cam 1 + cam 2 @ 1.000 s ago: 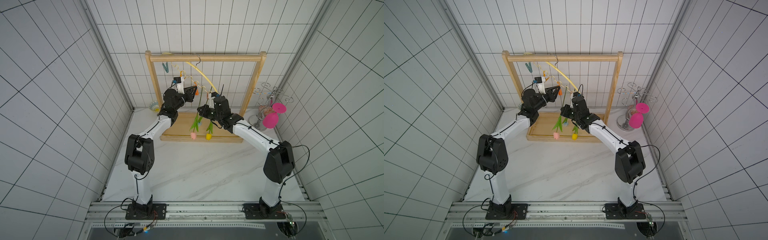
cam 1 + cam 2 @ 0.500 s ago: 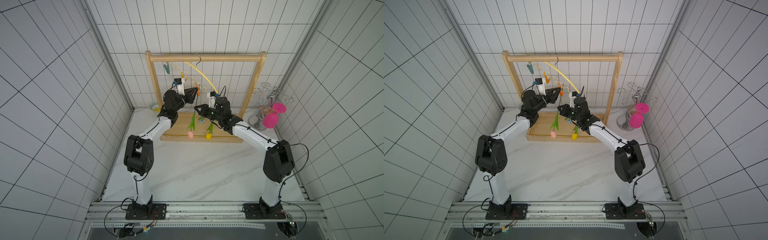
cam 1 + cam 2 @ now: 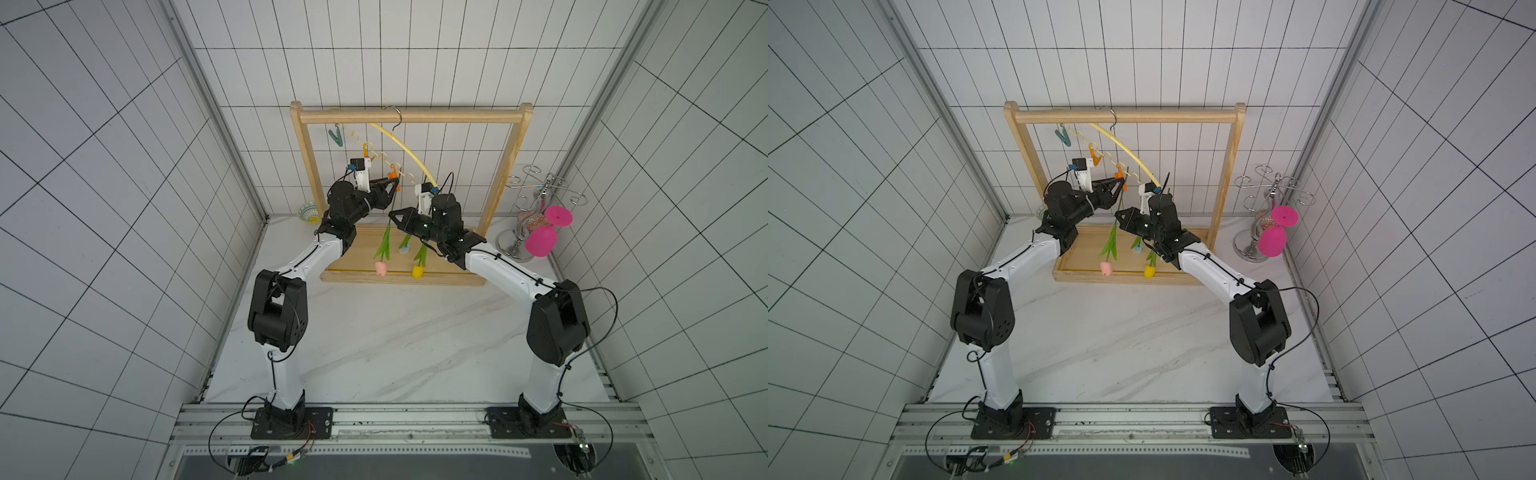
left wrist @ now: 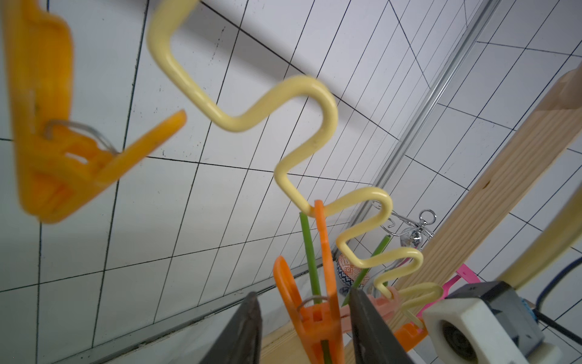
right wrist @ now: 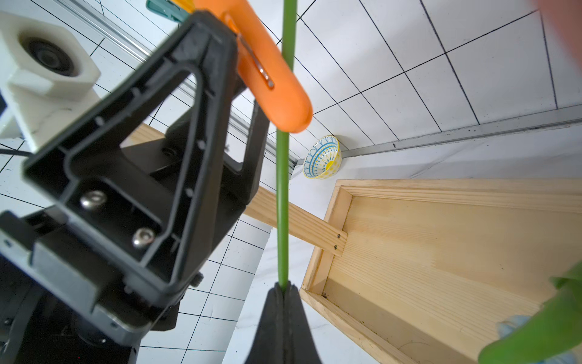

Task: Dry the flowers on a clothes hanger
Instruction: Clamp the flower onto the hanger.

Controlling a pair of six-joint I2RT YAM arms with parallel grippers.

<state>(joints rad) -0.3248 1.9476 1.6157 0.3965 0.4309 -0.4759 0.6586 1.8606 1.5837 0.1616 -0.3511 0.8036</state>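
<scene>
Pale-yellow plastic forms the clothes hanger (image 4: 330, 116), whose metal hook sits over the top bar of the wooden rack (image 3: 457, 116). In both top views the hanger hangs tilted, its wavy lower edge running down toward the 2 arms. The pink tulip (image 3: 381, 268) dangles head-down above the rack's base tray (image 3: 399, 277), its stem caught near the top by an orange clip (image 4: 318, 315) on that wavy edge.

In the left wrist view the left gripper (image 4: 304, 293) has its jaws spread, 1 on each side of the clip's handles. The right gripper (image 5: 283, 288) is pressed together on the same green stem, a little below the clip.

The pale white-blue tulip (image 3: 404, 249) and the yellow tulip (image 3: 417, 271) hang head-down just beside the pink one, their upper stems hidden behind the right arm. A magenta goblet (image 3: 540, 241) is at a metal stand (image 3: 540, 187) beyond the rack's post on the right arm's side. A patterned bowl (image 5: 322, 156) sits in the table's back corner.
</scene>
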